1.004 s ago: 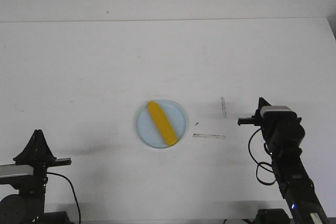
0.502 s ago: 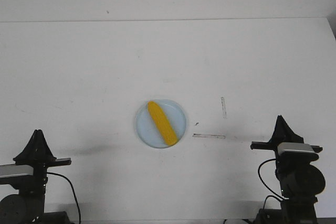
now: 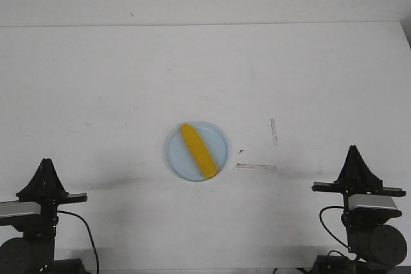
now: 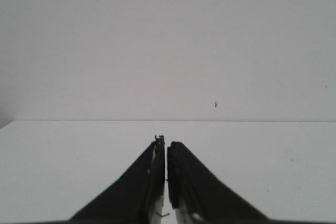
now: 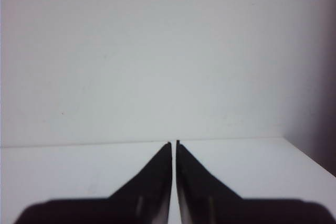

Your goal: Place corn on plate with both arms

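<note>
We see the corn (image 3: pixel 198 152) lying on the plate (image 3: pixel 218 134); left pincer (image 4: pixel 166 153) and right pincer (image 5: pixel 174 150) appear closed, empty; probably nothing remains.

Bumpy yellow corn (image 3: pixel 198 151) on matt plastic-looking plate (image 3: pixel 176 154).

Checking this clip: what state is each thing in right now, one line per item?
Corn: lying diagonally on the plate, not held.
Plate: flat on the table, holding the corn.
Left gripper: shut, empty, parked at the near table edge, away from the plate.
Right gripper: shut, empty, parked at the near table edge, away from the plate.
</note>
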